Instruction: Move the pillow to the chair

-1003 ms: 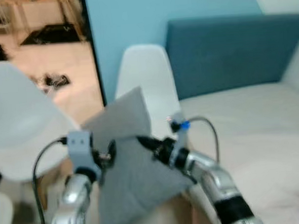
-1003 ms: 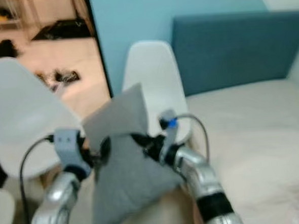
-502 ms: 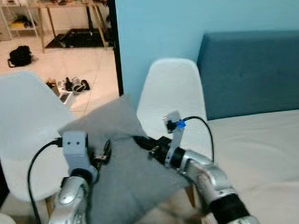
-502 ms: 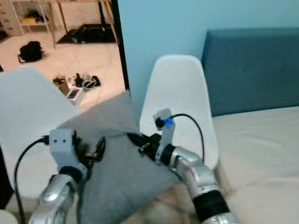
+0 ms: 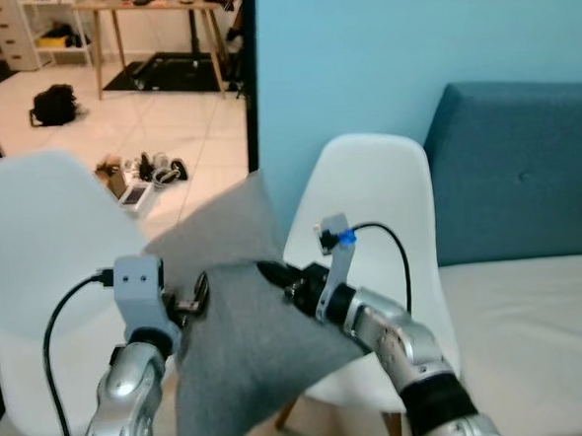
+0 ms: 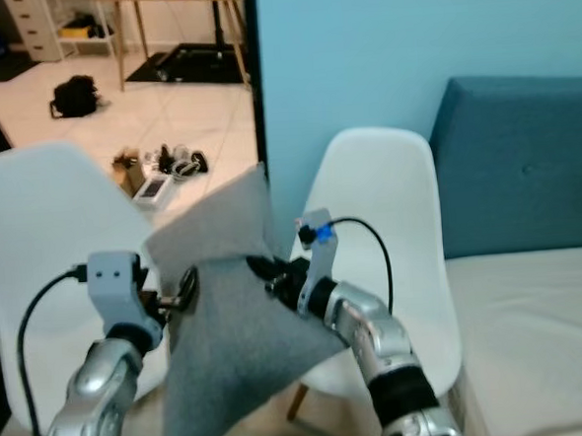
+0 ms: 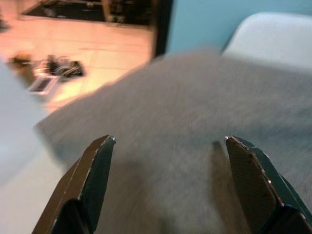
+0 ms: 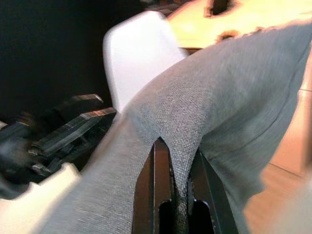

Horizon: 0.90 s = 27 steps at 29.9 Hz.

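Now, by size:

Bed: off beyond the right gripper's outer side, pale cover, with a blue headboard behind.

Chairs: one white chair straight behind the right gripper, seat below and behind the held cloth; a second white chair beside and behind the left gripper.

Pillow: grey, held up in the air between both grippers, in front of the two chairs (not resting on either seat), one corner up, the bulk hanging below the fingers.

Right gripper: fingers pressed close together, pinching a fold of the pillow's cloth between them.

Left gripper: fingers spread wide, grey cloth lying between and past them; at the pillow's edge in the head views, touching or not cannot be told.

Floor clutter: small things on tiles, well beyond the grippers.
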{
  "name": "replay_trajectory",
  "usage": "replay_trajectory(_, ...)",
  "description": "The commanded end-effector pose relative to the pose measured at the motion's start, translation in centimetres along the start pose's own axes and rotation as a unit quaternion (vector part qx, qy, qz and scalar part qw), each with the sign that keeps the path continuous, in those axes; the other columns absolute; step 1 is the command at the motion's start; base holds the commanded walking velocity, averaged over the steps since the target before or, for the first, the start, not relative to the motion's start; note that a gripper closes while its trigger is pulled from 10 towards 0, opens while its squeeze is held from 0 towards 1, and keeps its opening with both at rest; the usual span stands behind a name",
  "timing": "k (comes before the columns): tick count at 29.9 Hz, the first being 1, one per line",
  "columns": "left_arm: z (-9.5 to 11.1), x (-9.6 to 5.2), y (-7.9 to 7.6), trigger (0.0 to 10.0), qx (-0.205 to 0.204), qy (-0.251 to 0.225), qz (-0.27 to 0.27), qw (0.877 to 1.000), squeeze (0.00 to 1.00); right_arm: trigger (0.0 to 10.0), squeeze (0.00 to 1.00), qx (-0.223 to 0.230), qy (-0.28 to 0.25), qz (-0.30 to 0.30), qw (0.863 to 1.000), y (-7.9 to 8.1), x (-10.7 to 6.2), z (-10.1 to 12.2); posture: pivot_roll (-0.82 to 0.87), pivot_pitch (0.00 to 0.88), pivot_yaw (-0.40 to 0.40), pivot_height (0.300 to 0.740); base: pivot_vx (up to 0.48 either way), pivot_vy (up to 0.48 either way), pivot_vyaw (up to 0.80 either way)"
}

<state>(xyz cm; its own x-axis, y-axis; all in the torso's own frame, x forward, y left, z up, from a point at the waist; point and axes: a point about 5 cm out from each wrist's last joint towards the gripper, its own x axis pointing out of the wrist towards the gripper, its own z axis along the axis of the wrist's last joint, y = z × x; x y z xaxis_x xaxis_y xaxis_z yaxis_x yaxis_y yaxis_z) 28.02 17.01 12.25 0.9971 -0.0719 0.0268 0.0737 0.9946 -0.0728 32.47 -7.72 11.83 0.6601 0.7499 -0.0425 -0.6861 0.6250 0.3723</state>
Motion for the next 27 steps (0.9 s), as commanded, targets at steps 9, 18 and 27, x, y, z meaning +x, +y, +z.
replay_trajectory(9, -0.4, -0.4, 0.1, 10.0, -0.017, 0.006, -0.004, 1.0, 0.0, 10.0, 0.0, 0.001, -0.031, -0.038, 0.999, -0.7, 0.4, 1.7, 0.0, 0.0, -0.073, 0.74, 0.0, 0.0, -0.73)
replay_trajectory(18, -0.3, -0.4, 0.1, 10.0, -0.017, 0.004, -0.001, 1.0, 0.0, 10.0, 0.0, -0.006, -0.03, -0.065, 0.997, -1.1, 0.6, 2.0, 0.0, 0.0, -0.075, 0.74, 0.0, 0.0, -0.72)
replay_trajectory(27, -0.2, -0.4, 0.2, 10.0, -0.015, 0.004, 0.002, 1.0, 0.0, 10.0, 0.0, -0.011, 0.009, -0.076, 0.997, -1.1, 1.4, 1.7, 0.01, 0.0, -0.069, 0.73, 0.0, 0.0, 0.0)
